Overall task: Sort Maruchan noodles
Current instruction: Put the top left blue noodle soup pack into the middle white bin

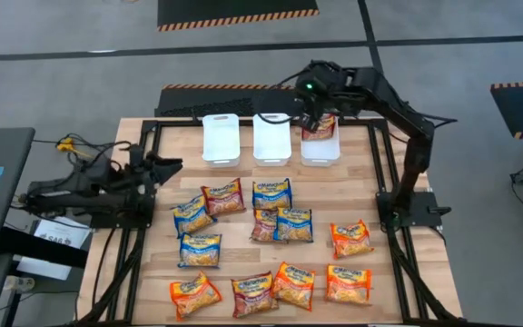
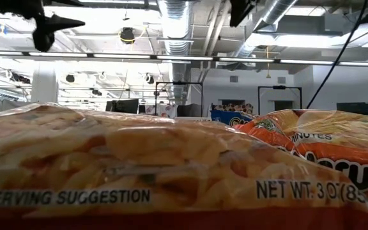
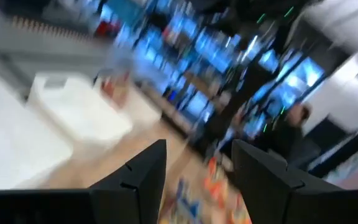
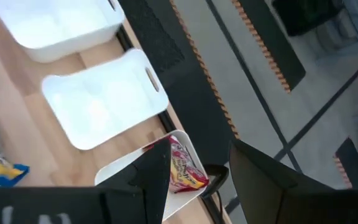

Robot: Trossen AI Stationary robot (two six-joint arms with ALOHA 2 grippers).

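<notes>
A: Where were the noodle packets?

B: Most lay loose on the wooden worktop, approx a dozen, spread over the near half in rough rows. Blue ones sat toward the middle, e.g. one just in front of the middle bin. Orange ones ran along the near edge & the right side. One dark red packet was already in the right bin, lying against its far wall.

A: And the other bins?

B: Left bin & middle bin were both bare inside, as seen from above and from the right wrist cam. All three stood side by side at the far edge of the worktop.

A: Right gripper?

B: Right gripper hung over the right bin, above the red packet, not touching it. Its fingers were spread, nothing between them.

A: Left arm?

B: Folded at the left edge of the worktop, left gripper pointing toward the bins, off the packets. Fingers apart, nothing held. The low cam was mostly filled by a dark red packet right at the lens.
</notes>
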